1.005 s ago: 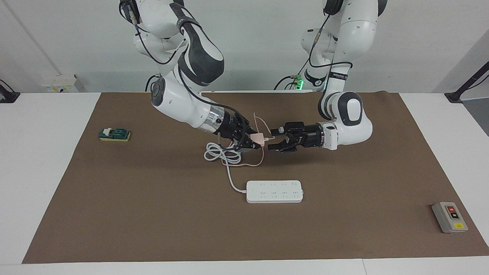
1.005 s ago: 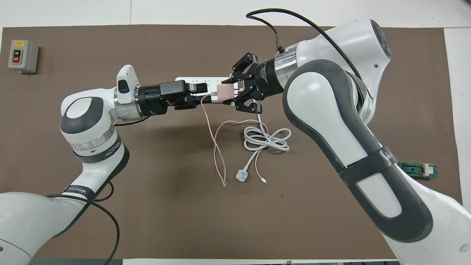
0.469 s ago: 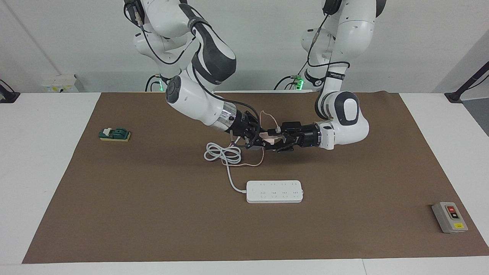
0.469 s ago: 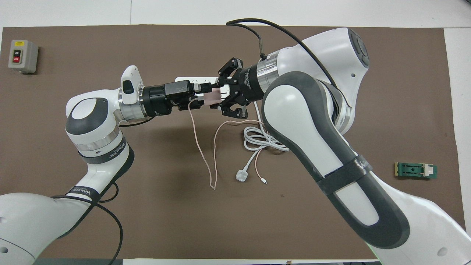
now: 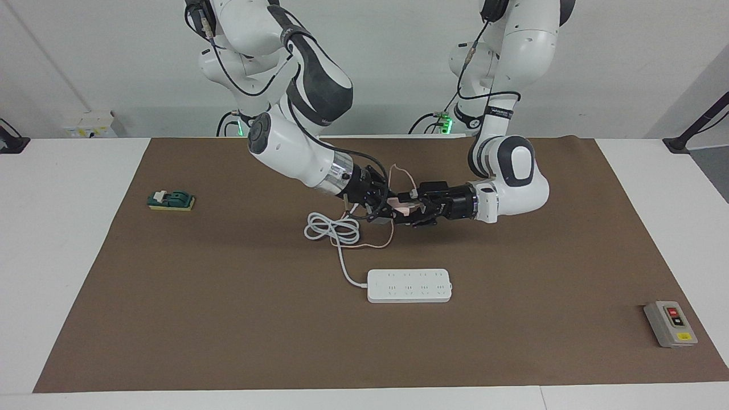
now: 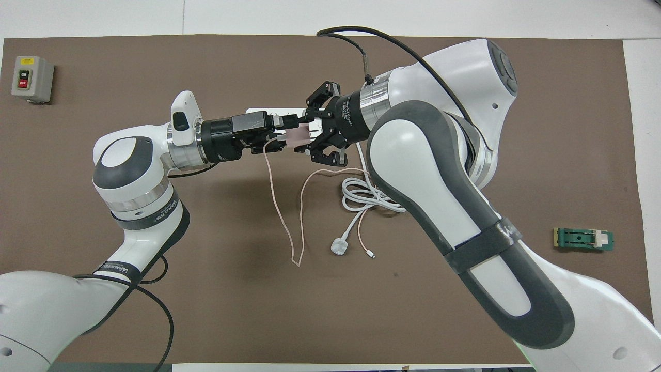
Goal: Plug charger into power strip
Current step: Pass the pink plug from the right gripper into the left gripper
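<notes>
The pale pink charger (image 5: 397, 206) is held in the air over the brown mat, between the two grippers. It also shows in the overhead view (image 6: 298, 137). My right gripper (image 5: 387, 208) is shut on it. My left gripper (image 5: 409, 209) is open, with one finger on each side of the charger's free end. The thin pink cable (image 6: 281, 206) hangs down to the mat. The white power strip (image 5: 409, 285) lies flat on the mat, farther from the robots than the grippers. In the overhead view the grippers hide most of the strip (image 6: 258, 110).
The strip's thick white cord lies coiled (image 5: 333, 229) below the right gripper, and its three-pin plug (image 6: 339, 247) lies nearer the robots. A grey button box (image 5: 670, 323) sits at the left arm's end of the table. A small green block (image 5: 171, 200) sits at the right arm's end.
The right gripper has carried the charger toward the left gripper. The left gripper has barely moved, but its fingers now flank the charger. Little has moved in the last half second.
</notes>
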`<state>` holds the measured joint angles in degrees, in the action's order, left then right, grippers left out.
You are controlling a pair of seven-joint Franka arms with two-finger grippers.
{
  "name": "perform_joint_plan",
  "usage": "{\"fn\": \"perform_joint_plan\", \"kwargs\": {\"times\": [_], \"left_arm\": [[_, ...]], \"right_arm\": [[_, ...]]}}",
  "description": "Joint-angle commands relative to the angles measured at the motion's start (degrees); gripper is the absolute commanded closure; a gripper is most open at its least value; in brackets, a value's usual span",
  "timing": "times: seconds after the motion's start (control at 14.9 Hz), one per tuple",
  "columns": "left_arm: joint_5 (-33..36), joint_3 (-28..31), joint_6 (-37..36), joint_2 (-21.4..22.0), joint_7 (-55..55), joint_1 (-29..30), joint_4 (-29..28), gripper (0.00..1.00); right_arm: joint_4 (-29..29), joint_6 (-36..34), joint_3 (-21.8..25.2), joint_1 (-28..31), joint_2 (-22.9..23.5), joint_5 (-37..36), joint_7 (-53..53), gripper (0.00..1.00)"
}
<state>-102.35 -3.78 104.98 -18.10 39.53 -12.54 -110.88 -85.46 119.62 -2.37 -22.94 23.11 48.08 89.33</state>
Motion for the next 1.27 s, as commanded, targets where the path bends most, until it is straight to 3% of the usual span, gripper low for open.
{"fn": "perform_joint_plan", "kwargs": {"times": [0.0, 1.21], "left_arm": [[-0.75, 0.62, 0.14, -0.71, -0.51, -0.47, 0.75, 0.0], [0.04, 0.88, -3.29, -0.36, -0.51, 1.82, -0.66, 0.0]], "right_arm": [[0.56, 0.44, 0.0, 0.0, 0.27, 0.35, 1.11, 1.0], [0.65, 0.18, 0.0, 0.35, 0.27, 0.61, 1.37, 1.0]]}}
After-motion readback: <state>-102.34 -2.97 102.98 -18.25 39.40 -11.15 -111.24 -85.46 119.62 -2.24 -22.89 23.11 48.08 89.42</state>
